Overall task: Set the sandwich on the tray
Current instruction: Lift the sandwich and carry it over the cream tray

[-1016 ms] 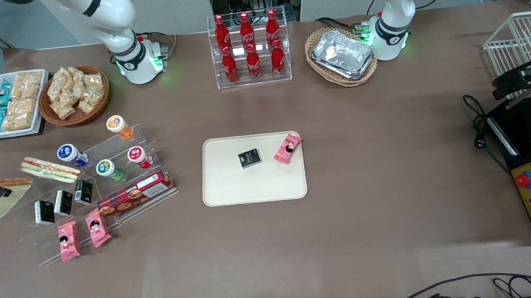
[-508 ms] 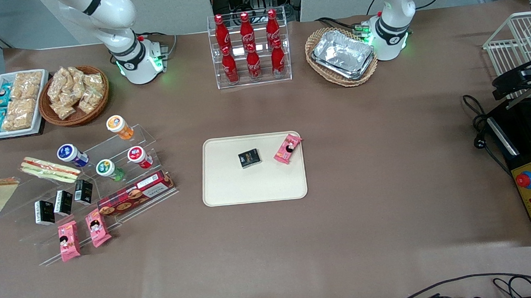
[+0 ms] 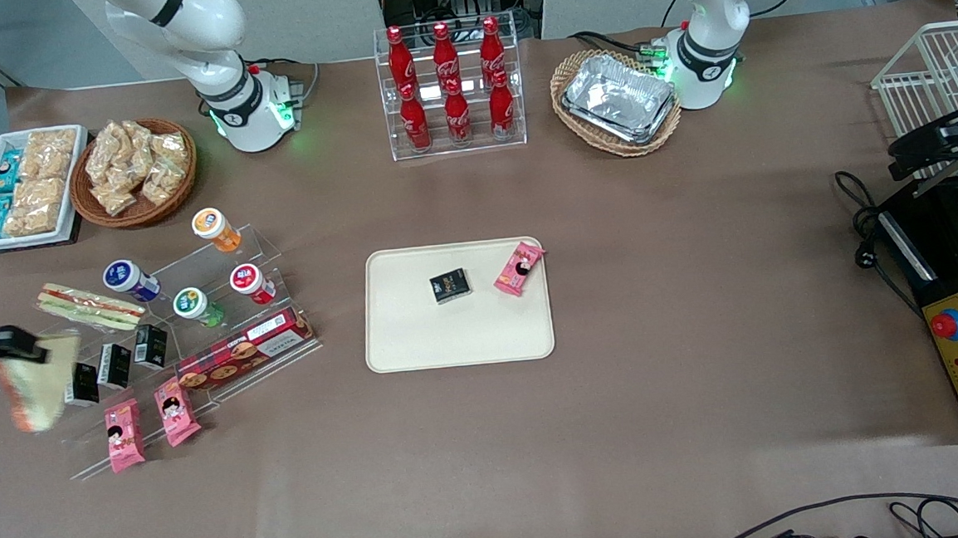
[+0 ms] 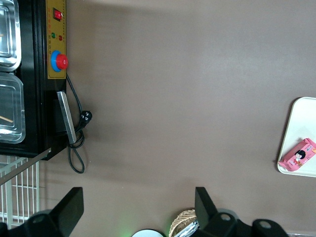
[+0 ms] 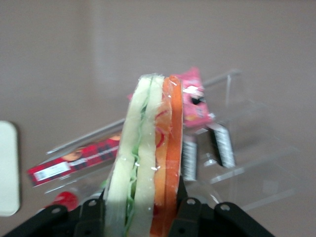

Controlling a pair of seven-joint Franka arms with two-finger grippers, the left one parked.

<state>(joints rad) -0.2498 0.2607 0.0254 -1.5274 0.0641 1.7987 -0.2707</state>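
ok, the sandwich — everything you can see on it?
The sandwich is a triangular wedge in clear, glossy plastic wrap: pale bread slices with green leafy filling, and orange and red layers along one edge. The gripper is shut on it, one finger on each flat face. It hangs off the table at the working arm's end, above the clear display steps, filling edge facing the wrist camera. It is not on the tray yet. Nothing but the gripper touches it.
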